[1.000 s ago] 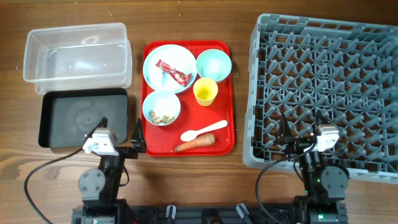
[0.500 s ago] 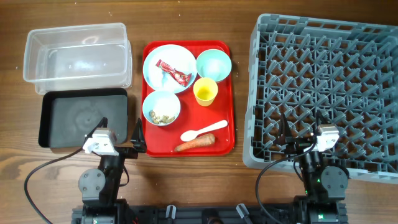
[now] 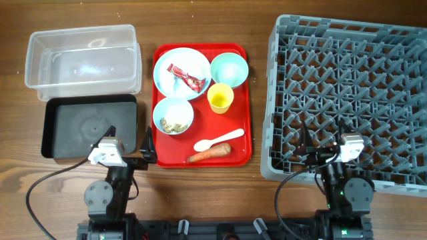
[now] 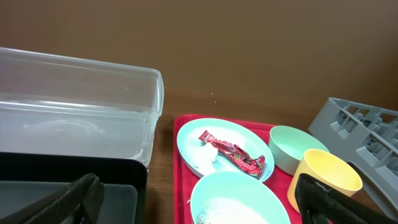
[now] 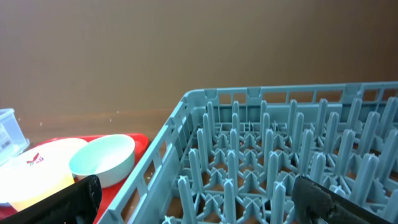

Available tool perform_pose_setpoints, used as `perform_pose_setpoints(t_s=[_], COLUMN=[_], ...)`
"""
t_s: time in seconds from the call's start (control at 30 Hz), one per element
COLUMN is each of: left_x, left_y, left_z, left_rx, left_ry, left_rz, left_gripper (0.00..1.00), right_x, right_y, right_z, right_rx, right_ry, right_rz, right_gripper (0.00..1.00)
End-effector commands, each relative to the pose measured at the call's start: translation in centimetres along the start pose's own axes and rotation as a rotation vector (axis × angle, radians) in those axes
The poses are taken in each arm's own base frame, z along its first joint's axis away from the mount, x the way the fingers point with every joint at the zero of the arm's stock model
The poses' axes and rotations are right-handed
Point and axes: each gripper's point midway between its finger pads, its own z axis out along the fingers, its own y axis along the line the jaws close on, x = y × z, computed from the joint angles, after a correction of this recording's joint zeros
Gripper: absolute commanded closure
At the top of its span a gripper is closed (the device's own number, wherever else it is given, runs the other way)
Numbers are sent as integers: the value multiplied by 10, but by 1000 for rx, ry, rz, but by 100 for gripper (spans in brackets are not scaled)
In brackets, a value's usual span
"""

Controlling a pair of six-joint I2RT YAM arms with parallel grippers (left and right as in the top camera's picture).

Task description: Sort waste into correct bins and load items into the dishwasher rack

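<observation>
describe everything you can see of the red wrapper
The wrapper is a small piece of shiny red film with a few white marks, crumpled and twisted into a narrow strip. It lies flat and diagonally across the middle of the pale blue plate, which sits at the far left of the red tray. It touches the plate and the small white piece beside it. Nothing holds it or rests on it.
</observation>
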Motion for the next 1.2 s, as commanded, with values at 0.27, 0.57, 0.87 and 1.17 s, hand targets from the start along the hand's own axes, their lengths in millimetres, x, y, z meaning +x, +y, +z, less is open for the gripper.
perform_pose_setpoints(t_s=[0.27,0.57,0.87,1.17], left_x=[-38,-72,-70,-93], left_y=[-5,-10,-14,-24], left_z=[4,24,4,53], left_rx=[-57,-138,-199,-104], left_ry=[196,559,867,712], left_rz=[-48,-99,-145,-143], left_gripper=[0,0,0,3], right_x=[-48,-74,-52,-50], right_y=[1,2,7,9], right_z=[9,33,37,38], right_rx=[34,72,27,30], right_ry=[130,427,741,747], right_rz=[54,74,11,60], right_gripper=[0,0,0,0])
